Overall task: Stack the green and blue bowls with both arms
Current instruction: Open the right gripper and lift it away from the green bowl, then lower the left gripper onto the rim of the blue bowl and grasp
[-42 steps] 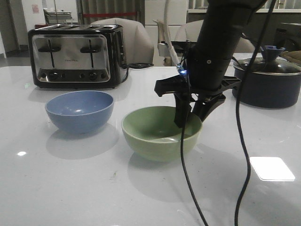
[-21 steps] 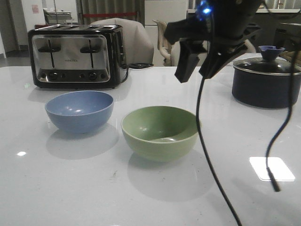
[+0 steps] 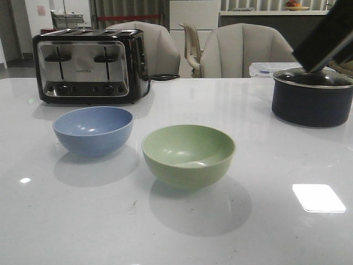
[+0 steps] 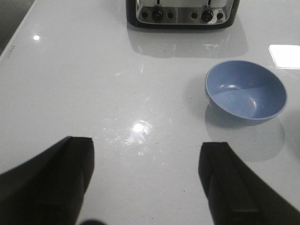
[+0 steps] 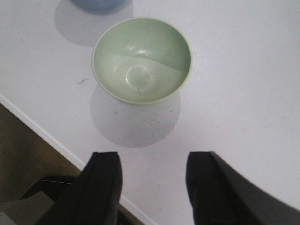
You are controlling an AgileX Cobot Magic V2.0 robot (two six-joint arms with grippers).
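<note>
The pale green bowl (image 3: 188, 154) stands upright and empty at the table's middle; it also shows in the right wrist view (image 5: 142, 59). The dusty blue bowl (image 3: 93, 130) stands upright and empty to its left, apart from it; it shows in the left wrist view (image 4: 245, 90), and its edge shows in the right wrist view (image 5: 97, 4). My right gripper (image 5: 151, 161) is open and empty, high above the table near its front edge. Only a black part of the right arm (image 3: 326, 38) shows at the front view's upper right. My left gripper (image 4: 146, 150) is open and empty over bare table, left of the blue bowl.
A black and steel toaster (image 3: 88, 65) stands at the back left, its cord trailing right. A dark navy pot (image 3: 311, 97) stands at the back right. The table's front edge (image 5: 42, 133) and the floor show in the right wrist view. Chairs stand behind the table.
My right arm has let go of the green bowl's rim, risen and swung away to the upper right, nearly out of the front view. Both bowls stay where they were.
</note>
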